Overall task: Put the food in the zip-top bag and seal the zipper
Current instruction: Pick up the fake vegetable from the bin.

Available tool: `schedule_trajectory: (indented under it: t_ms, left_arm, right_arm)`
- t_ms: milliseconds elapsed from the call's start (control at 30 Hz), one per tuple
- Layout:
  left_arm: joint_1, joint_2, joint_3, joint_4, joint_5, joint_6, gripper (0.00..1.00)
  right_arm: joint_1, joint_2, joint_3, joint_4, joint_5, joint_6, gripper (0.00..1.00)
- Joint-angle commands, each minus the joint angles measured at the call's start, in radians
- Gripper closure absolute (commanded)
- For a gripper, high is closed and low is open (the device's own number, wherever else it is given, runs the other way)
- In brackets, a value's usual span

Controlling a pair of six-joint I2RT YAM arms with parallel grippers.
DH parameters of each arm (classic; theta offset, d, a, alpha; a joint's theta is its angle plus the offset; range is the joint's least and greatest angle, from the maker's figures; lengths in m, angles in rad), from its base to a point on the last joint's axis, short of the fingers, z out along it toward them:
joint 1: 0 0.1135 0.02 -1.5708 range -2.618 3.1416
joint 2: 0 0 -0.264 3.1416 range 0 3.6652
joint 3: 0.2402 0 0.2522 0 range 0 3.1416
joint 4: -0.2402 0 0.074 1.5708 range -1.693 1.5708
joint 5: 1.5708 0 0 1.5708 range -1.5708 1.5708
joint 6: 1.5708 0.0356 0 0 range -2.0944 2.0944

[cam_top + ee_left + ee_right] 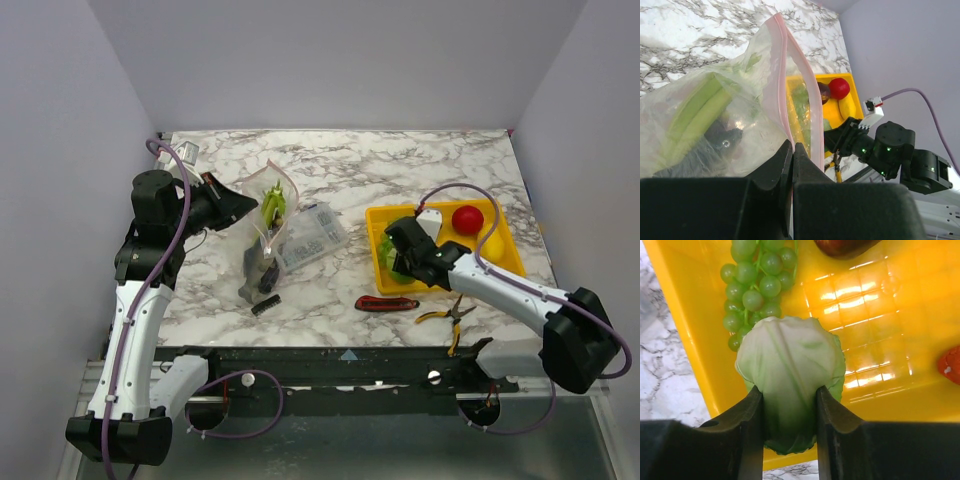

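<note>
Marble table [400,170]: left gripper [792,146] tight on zip-top bag [747,95], mouth rightward; right gripper [788,394] snug on cabbage [790,352].

Celery [695,112] in bag [765,75], cabbage [790,360] beside grapes [752,285] in tray [875,300], knife [387,303] before tray

We're looking down on a white marble-look counter [420,165] laced with grey veins, boxed in on three sides by plain, matte, pale lilac-grey panels: a back wall [340,60] straight ahead, with a left wall [60,140] and a right wall [590,110] angling in towards it. The light is soft and even, throwing only faint shadows on the stone pattern and no hard glare on the walls. Along the counter's near edge runs a dark metal rail [330,375], and below it sits a dull grey-green surface, too blurred to identify.
</note>
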Motion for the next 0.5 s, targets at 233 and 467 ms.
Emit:
schedule_trajectory:
  t_ms: [233,467]
  left_arm:
    - [-0.002,-0.006,0.014,0.022,0.010,0.010,1.00]
    - [-0.003,-0.007,-0.004,0.031,0.007,0.010,1.00]
  right_arm:
    - [-0.007,-0.108,0.224,0.084,0.007,-0.227,0.90]
    - [-0.007,-0.106,0.296,0.513,-0.540,-0.241,0.94]
